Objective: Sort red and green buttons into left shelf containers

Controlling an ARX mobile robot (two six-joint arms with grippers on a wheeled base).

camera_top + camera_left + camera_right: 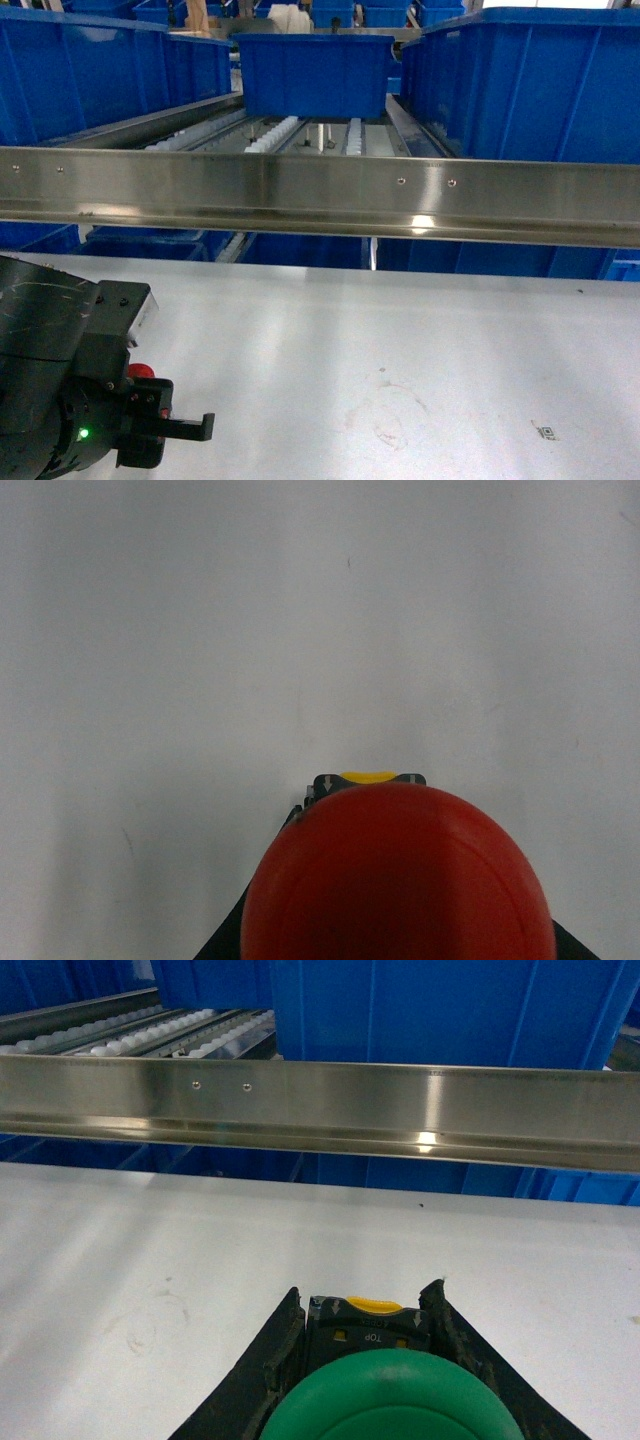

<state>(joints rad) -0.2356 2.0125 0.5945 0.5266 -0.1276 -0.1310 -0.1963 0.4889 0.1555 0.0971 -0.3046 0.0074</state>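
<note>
The red button (398, 875) fills the bottom of the left wrist view, its dark base with a yellow tab (368, 779) poking out beyond the cap above the white table. My left gripper (160, 400) is low at the head view's bottom left, shut on this button, whose red cap (140, 371) peeks out. The fingers hide most of the cap. My right gripper (365, 1305) is shut on the green button (395, 1400); black fingers (285, 1350) press both sides of its dark base. The left shelf containers (90, 70) are big blue bins at the back left.
A steel rail (320, 195) runs across in front of the shelf, above the white table (400, 340). Behind it stand a middle blue bin (315, 75) on rollers and a right blue bin (530, 85). More blue bins sit under the rail.
</note>
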